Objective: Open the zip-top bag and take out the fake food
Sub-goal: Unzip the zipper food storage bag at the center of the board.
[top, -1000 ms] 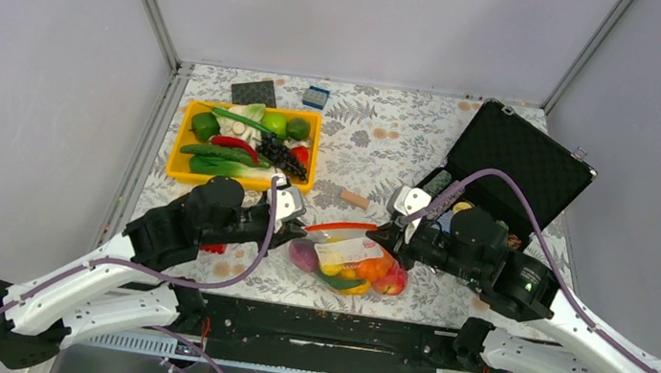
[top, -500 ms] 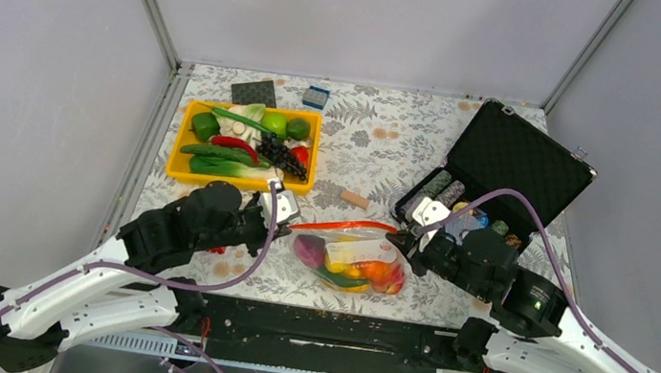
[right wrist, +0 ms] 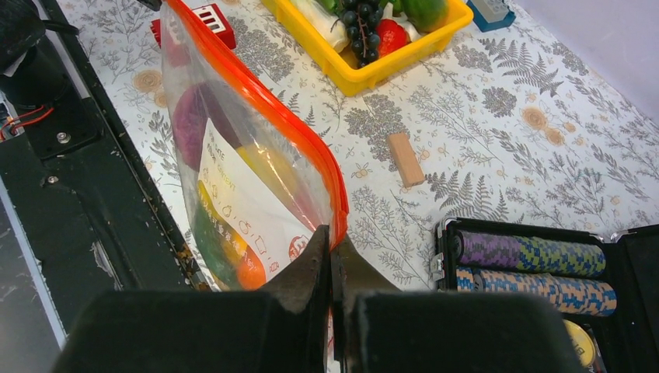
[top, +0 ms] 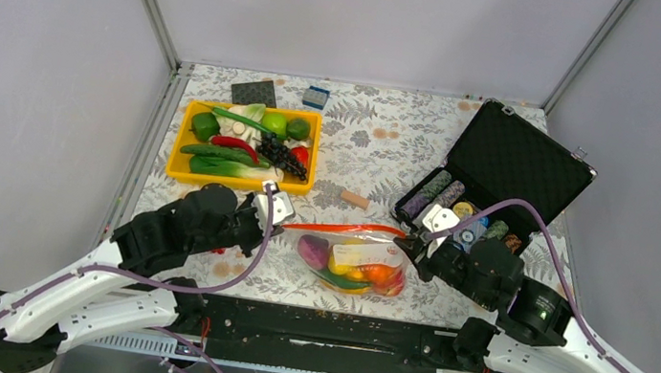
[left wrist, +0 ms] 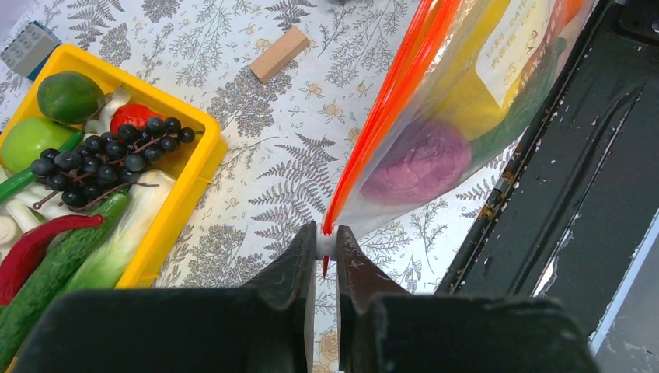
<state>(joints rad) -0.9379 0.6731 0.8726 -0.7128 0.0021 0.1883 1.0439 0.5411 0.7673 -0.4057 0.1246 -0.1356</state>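
Your left gripper (left wrist: 327,242) is pinching one end of the red-orange zip strip (top: 345,227) on the zip-top bag (top: 357,260), jaws nearly together on the plastic. Your right gripper (right wrist: 332,242) is clamping the opposite end, fully closed on it. Over the last second you have been drawing the arms slightly apart. The strip was arching loosely and is now running straight and taut between the two grips. The bag is hanging just under it at the middle of the near edge, with the fake food (top: 366,270) bunching at its bottom. I judge this pull is only tensioning the seal end to end; neither wrist view is showing the lips parting, so the opening is still waiting. Farther out, the yellow tray (top: 182,173) toward the far left corner and the black case (top: 518,158) along the right edge are sitting undisturbed.
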